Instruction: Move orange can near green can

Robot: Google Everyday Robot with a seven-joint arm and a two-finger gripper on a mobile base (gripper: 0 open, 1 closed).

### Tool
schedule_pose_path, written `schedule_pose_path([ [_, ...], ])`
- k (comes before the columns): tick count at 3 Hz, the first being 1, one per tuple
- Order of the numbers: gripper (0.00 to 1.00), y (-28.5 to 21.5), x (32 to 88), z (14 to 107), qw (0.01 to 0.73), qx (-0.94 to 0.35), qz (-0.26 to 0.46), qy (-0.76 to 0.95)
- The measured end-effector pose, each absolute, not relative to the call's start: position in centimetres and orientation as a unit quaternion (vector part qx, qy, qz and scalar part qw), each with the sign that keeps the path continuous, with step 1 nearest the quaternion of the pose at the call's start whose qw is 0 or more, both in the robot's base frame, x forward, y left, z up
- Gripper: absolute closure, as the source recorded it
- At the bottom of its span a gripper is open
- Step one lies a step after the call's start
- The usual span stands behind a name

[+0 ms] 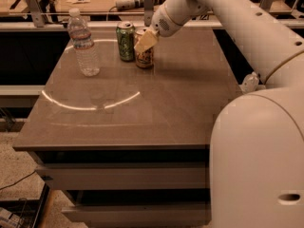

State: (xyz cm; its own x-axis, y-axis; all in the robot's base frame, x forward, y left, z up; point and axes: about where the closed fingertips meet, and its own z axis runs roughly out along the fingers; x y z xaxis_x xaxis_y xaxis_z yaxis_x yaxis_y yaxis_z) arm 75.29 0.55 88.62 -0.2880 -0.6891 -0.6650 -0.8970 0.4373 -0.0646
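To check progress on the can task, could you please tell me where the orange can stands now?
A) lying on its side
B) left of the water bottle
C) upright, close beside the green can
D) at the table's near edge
C: the orange can stands upright close beside the green can, with the tool at its top; the water bottle stands apart, further left.

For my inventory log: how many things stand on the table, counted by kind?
Cans: 2 (green can, orange can)
Bottles: 1 (water bottle)
Total: 3
The gripper is at the orange can's top, not counted.
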Motion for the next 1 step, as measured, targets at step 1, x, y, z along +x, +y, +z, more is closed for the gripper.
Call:
schedule_pose_path([
  [1,0.59,0.56,75.29,88.61,0.318,-0.505,0.163,0.786],
])
